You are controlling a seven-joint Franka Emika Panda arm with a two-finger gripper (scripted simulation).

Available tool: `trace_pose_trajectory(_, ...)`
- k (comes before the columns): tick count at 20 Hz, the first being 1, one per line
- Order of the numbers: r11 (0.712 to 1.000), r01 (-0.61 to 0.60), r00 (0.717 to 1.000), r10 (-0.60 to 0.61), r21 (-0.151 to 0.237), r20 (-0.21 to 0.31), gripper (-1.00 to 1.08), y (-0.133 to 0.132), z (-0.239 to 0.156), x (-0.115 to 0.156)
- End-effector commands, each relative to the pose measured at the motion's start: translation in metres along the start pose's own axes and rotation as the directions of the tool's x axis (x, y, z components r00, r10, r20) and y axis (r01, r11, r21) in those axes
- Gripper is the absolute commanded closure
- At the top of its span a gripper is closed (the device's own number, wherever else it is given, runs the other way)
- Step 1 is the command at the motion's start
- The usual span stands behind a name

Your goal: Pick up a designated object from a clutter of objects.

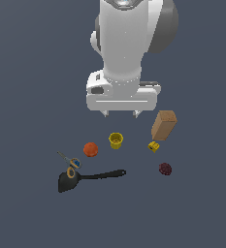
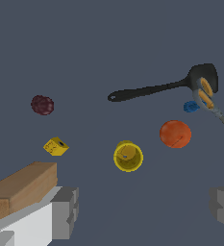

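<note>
Exterior view shows the white arm (image 1: 126, 43) filling the far middle, its gripper (image 1: 120, 114) hanging above the clutter with both fingers spread wide and nothing between them. Next in size, the black spatula (image 1: 88, 178) – the longest item – lies flat at the near left of the exterior view, blade to the left, handle pointing right. The tan box (image 1: 164, 124) stands at the right. Scissors (image 1: 70, 162) rest with a handle loop overlapping the spatula's blade. Between them sit the orange ball (image 1: 90, 149), yellow cup (image 1: 116, 140), dark red berry (image 1: 165, 169) and yellow block (image 1: 153, 146) – all apart from each other.
</note>
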State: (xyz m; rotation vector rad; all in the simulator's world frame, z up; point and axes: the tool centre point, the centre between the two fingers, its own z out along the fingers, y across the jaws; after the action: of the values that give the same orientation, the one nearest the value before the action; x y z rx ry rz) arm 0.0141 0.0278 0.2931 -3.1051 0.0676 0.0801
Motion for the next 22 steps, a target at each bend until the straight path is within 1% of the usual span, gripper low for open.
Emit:
trace_pose_trajectory(1, 0.999, -0.051, 0.999, 0.051, 0.004, -0.001, -0.92, 0.003, 0.007, 0.007)
trace_pose_trajectory(6, 0.983, -0.185, 0.983, 0.185, 0.013, -0.003, -0.92, 0.013, 0.025, 0.025)
trace_pose_trajectory(8, 0.969, -0.247, 0.969, 0.247, 0.017, -0.003, -0.92, 0.017, 0.033, 0.034)
trace_pose_trajectory(11, 0.941, -0.338, 0.941, 0.339, 0.022, -0.004, -0.92, 0.025, 0.047, 0.046)
trace_pose_trajectory(16, 0.875, -0.484, 0.875, 0.484, 0.027, -0.005, -0.92, 0.038, 0.071, 0.064)
trace_pose_trajectory(19, 0.825, -0.565, 0.825, 0.565, 0.029, -0.006, -0.92, 0.046, 0.086, 0.075)
trace_pose_trajectory(22, 0.767, -0.641, 0.768, 0.641, 0.030, -0.008, -0.92, 0.055, 0.102, 0.085)
